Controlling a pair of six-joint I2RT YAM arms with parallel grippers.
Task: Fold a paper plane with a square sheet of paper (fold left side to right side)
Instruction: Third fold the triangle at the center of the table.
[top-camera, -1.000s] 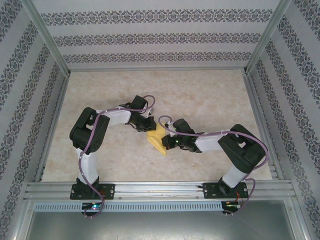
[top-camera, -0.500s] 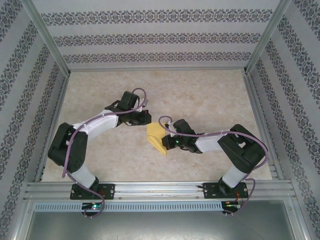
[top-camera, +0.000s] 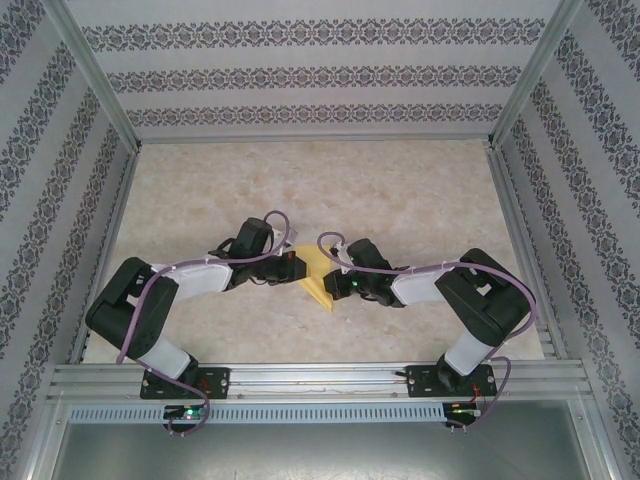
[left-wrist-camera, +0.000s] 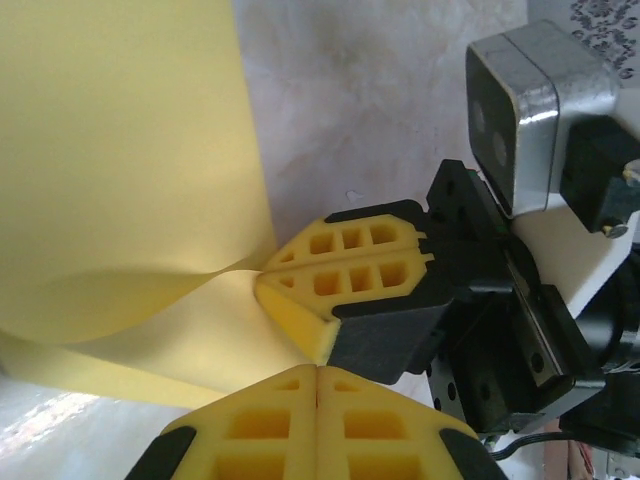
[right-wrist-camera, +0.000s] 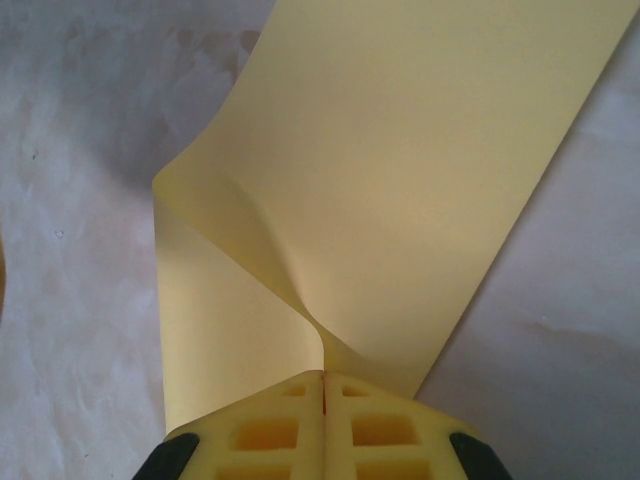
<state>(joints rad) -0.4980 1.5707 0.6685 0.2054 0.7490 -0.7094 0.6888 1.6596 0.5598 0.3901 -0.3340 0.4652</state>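
The square sheet of paper (top-camera: 313, 272) is yellow and lies folded near the table's middle, between the two grippers. My right gripper (top-camera: 333, 283) is shut on its right edge. In the right wrist view the pinch (right-wrist-camera: 323, 374) buckles the paper (right-wrist-camera: 400, 170) into a raised ridge. My left gripper (top-camera: 291, 268) is held up at the sheet's left side. In the left wrist view it (left-wrist-camera: 318, 368) is shut with nothing between its pads, its tips close to the right gripper's fingers (left-wrist-camera: 345, 270) and the edge of the paper (left-wrist-camera: 120, 150).
The marbled tabletop (top-camera: 400, 190) stretches back to patterned walls. Aluminium rails (top-camera: 320, 378) run along the near edge by both arm bases. The right wrist's camera housing (left-wrist-camera: 530, 110) stands close to my left gripper.
The left arm came off the paper's far side, swung left and up, bringing its gripper to the sheet's left edge and closing it. The right gripper kept its pinch.
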